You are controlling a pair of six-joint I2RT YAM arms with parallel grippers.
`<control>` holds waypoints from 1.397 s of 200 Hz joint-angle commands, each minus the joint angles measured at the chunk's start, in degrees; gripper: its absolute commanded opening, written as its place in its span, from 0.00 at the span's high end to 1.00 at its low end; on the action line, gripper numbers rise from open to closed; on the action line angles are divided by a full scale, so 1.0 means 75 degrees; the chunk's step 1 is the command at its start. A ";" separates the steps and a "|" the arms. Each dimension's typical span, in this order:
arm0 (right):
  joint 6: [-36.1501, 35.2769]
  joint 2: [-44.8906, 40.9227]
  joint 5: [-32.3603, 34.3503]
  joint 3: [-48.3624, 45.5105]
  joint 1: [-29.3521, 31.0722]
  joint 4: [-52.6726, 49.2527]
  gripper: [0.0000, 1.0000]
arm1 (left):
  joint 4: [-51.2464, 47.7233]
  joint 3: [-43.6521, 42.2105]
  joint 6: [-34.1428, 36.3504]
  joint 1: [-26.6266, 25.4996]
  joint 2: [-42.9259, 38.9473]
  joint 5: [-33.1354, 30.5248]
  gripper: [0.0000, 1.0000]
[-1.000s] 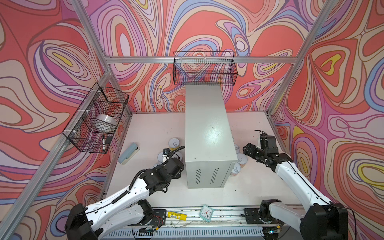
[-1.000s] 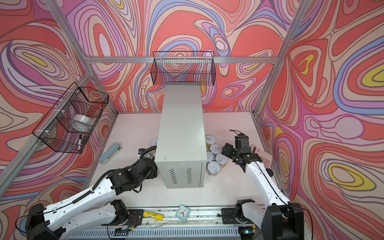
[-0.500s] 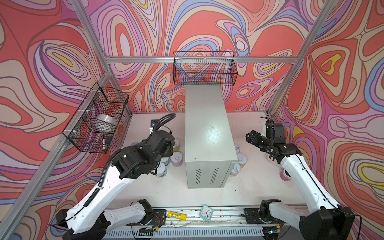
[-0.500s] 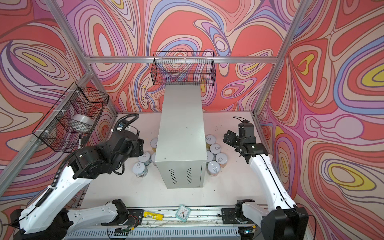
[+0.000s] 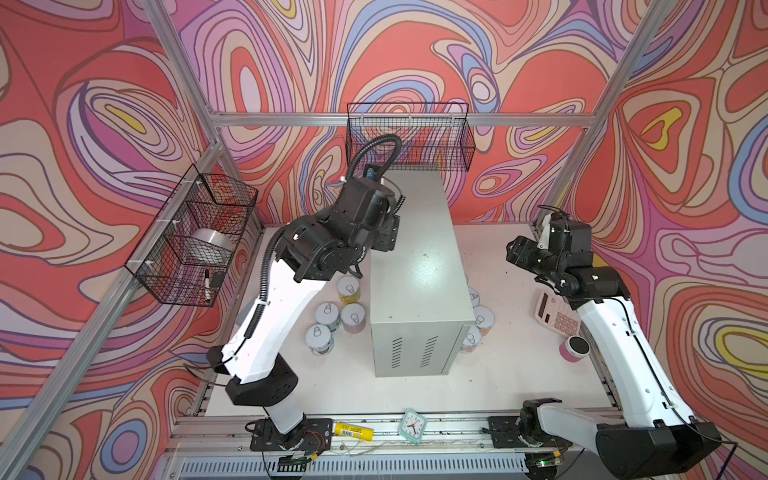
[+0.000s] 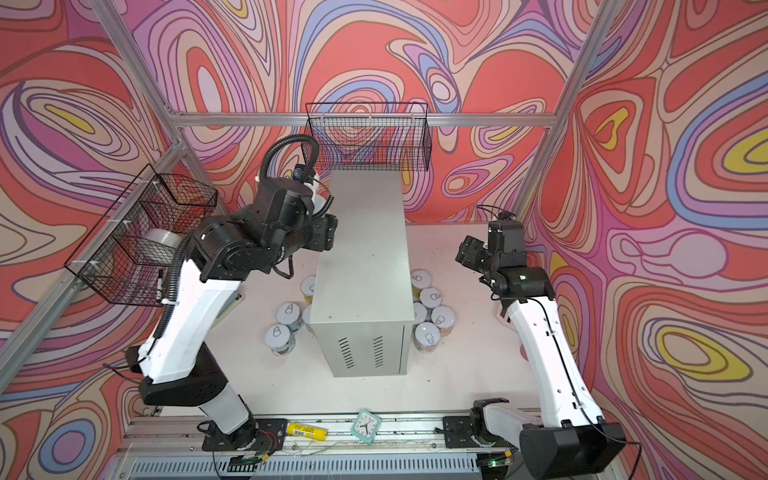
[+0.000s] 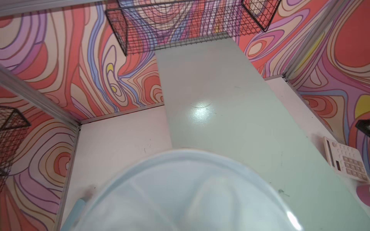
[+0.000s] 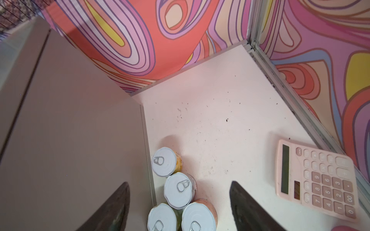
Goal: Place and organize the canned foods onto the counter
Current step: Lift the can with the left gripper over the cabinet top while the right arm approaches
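The counter (image 5: 415, 282) is a tall pale grey-green cabinet in the middle of the white table. My left gripper (image 5: 388, 232) hangs at the counter's left top edge, shut on a can (image 7: 180, 192) whose blurred white lid fills the near part of the left wrist view. The gripper body hides that can in both top views. Several cans (image 5: 348, 289) stand on the table left of the counter, and several more (image 6: 431, 298) to its right. My right gripper (image 8: 180, 208) is open, high above the right-hand cans (image 8: 178, 190), holding nothing.
A pink calculator (image 5: 557, 316) and a pink cylinder with a black top (image 5: 574, 348) lie by the right arm. Black wire baskets hang on the back wall (image 5: 407, 137) and the left wall (image 5: 195, 237), the latter holding a tape roll (image 5: 214, 245). A small clock (image 5: 413, 424) sits on the front rail.
My left arm has risen from the table beside the counter to its top left edge, carrying a can. My right gripper has lifted and drawn back from the right-hand cans.
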 commanded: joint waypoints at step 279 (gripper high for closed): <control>-0.0850 0.0758 -0.0904 0.2599 0.2540 -0.0298 0.16 | 0.1332 0.1154 0.0247 0.0449 0.1636 0.1964 0.00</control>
